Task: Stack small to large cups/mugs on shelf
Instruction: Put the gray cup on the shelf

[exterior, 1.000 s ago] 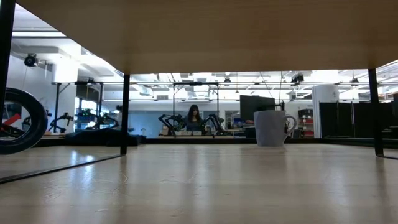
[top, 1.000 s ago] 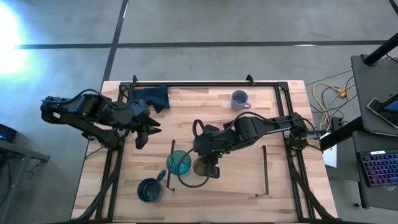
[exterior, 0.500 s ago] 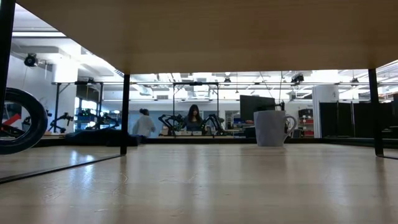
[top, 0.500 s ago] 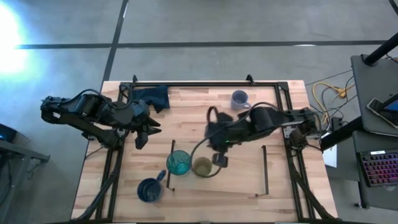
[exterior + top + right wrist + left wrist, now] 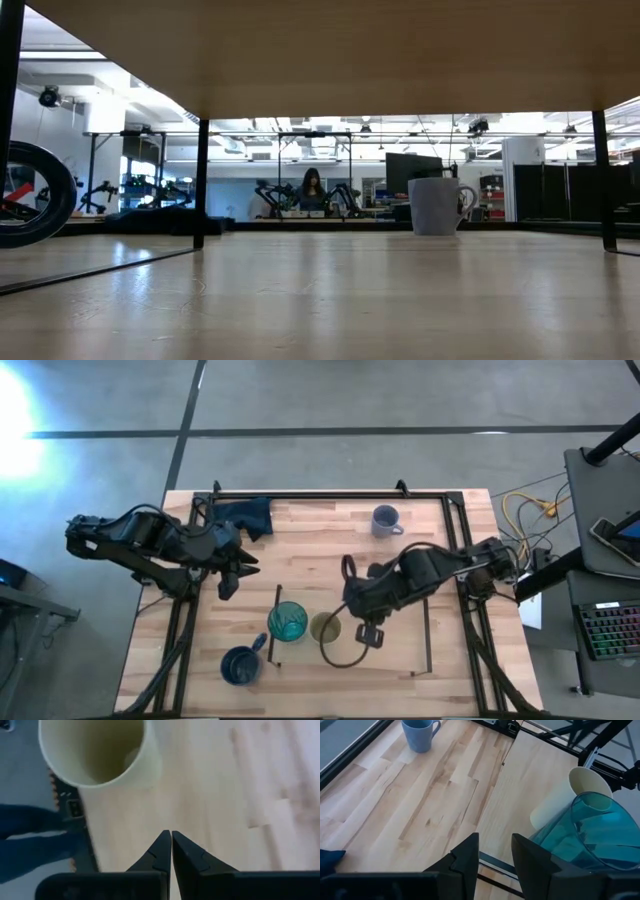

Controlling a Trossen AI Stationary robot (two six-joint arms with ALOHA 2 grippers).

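On the left end of the shelf [image 5: 390, 645] the teal tumbler [image 5: 288, 622] and the small olive-tan cup [image 5: 325, 627] stand upright side by side on their bases. The left wrist view shows both, the tumbler [image 5: 600, 830] in front of the cup [image 5: 570, 795]. My right gripper [image 5: 368, 632] hangs shut over the shelf just right of the olive cup [image 5: 95, 750], with nothing in it. My left gripper [image 5: 235, 570] waits open at the table's left side. The lavender mug [image 5: 384, 520] stands at the far right, the dark blue mug [image 5: 240, 665] at the near left.
A dark blue cloth [image 5: 245, 515] lies at the table's far left. Thin black rails [image 5: 427, 632] stand at the shelf's short ends. A black cable loop [image 5: 340, 658] hangs from my right arm over the shelf. In the low view the shelf's underside [image 5: 320, 50] spans the top.
My right gripper has drawn away from the olive cup toward the table's right edge and turned about its own line. The olive cup stays upright on the shelf beside the tumbler.
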